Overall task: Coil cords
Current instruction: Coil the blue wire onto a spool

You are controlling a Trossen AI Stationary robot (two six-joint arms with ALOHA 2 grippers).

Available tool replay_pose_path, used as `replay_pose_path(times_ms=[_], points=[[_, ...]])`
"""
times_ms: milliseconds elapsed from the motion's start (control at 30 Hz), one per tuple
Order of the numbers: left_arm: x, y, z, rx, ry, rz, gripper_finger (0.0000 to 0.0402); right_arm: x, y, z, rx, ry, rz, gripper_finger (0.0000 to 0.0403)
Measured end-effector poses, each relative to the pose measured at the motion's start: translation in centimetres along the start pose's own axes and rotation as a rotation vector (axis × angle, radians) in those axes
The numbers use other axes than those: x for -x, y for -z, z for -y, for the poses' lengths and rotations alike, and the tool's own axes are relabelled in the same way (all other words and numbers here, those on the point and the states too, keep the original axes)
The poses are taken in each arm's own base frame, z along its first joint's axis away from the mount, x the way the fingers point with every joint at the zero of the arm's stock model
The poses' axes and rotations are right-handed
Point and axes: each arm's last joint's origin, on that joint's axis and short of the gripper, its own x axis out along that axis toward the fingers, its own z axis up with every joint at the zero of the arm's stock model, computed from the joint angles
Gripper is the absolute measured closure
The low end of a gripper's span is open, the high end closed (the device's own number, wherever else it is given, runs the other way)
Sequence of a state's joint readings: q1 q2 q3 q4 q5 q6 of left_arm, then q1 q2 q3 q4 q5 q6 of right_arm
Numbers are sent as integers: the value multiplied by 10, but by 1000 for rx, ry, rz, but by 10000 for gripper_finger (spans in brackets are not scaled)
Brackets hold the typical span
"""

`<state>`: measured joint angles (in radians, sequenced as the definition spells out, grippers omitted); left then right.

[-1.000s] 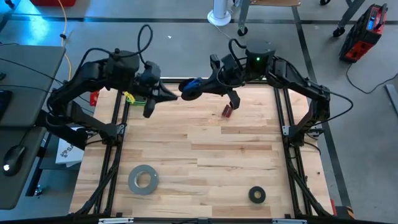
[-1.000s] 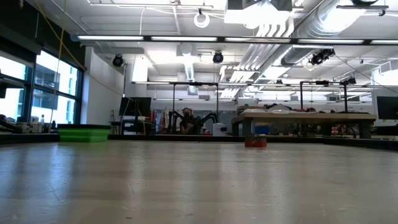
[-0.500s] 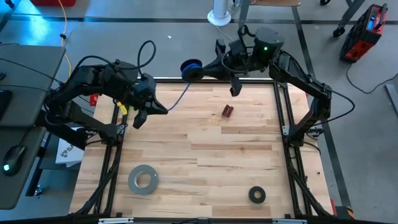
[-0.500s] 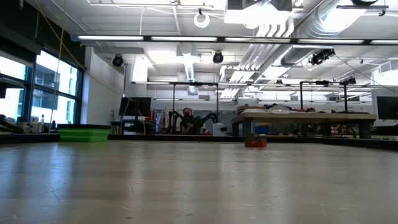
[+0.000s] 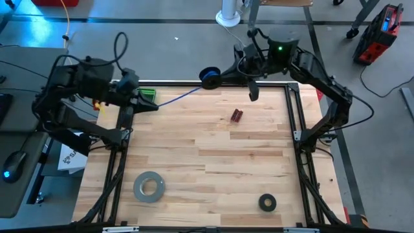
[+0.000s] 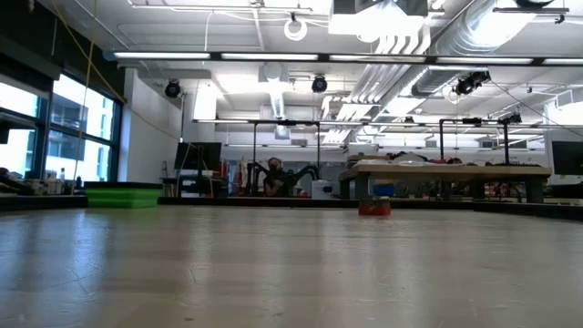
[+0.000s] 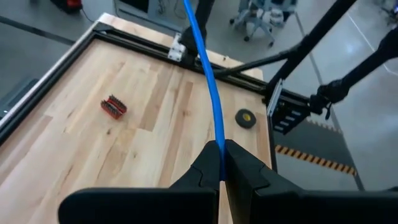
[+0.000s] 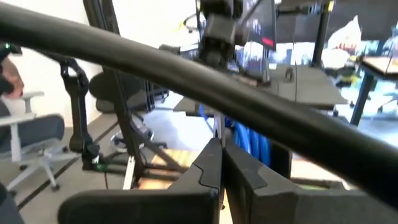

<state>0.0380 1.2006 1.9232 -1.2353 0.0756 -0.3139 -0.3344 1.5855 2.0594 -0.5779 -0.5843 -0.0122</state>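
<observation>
Wooden desk (image 5: pixel 213 168) first: most of it lies bare in front of you, with both arms working along its far edge. You have the blue cable (image 5: pixel 178 97) off the desk and stretched taut in the air between them. At the far edge near the middle, the right gripper (image 5: pixel 213 78) is closed on the wound blue bundle. From there a single straight run crosses to the far left corner, where the left gripper (image 7: pixel 221 163) is clamped on the cable; the left wrist view shows the strand pinched between its closed fingers.

You look to be in the winding step, part coiled and one length left to take up. Your next move calls for bringing the left gripper in toward the bundle so the run slackens, then laying that length around the coil without letting it slip.

A grey tape roll (image 5: pixel 149 186), a black tape ring (image 5: pixel 267 202) and a small red item (image 5: pixel 237 116) sit on the desk, well apart from the cable.
</observation>
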Motion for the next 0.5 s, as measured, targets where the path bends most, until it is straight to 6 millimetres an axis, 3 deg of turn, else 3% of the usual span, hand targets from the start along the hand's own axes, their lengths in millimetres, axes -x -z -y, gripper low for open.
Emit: replay_pose_path(times_ms=[267,500], points=[[13,-6,3,47,15,66,401,1,14,-1,-69,-4,-127,403],[-2,-30,11,-2,114,101,401,-14,22,-2,-85,-49,-157,403]])
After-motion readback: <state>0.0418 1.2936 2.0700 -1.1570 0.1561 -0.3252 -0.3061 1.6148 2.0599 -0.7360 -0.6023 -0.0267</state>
